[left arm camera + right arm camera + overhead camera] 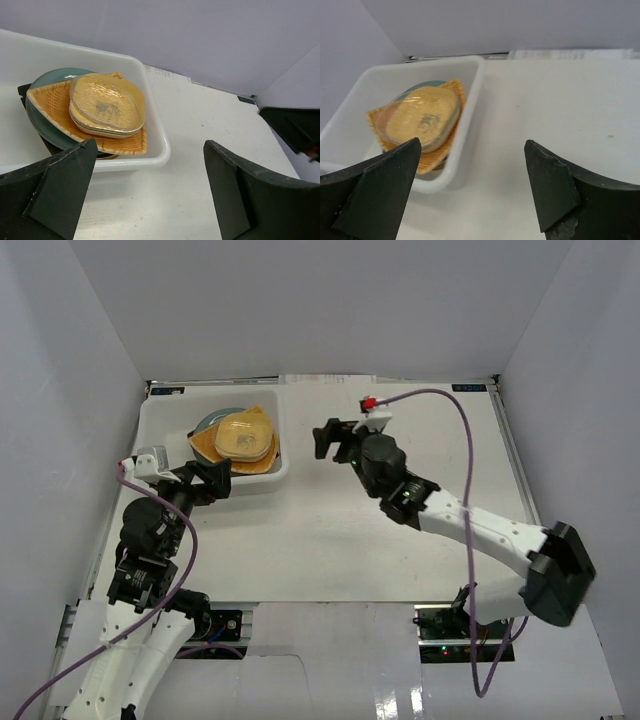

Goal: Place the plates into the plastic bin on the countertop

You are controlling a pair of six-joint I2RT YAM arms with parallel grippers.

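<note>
Fingers spread wide with nothing between them, the left hand hangs at the near edge of the plastic bin, pointing into it from the near-left. The bin stands in the far-left part of the white surface, close to the left wall. Inside it, toward its right end, lies a stack of plates. A blue-grey round plate sits low in the pile, a tan fan-shaped plate lies across it, and a few small yellowish square dishes are nested on top, the uppermost looking clear. A dark edge shows under the pile in the left wrist view; what it belongs to I cannot tell. Right of the bin and apart from it, the right hand is above bare surface, facing the bin, its fingers parted and empty. A purple cable arcs over that arm.
</note>
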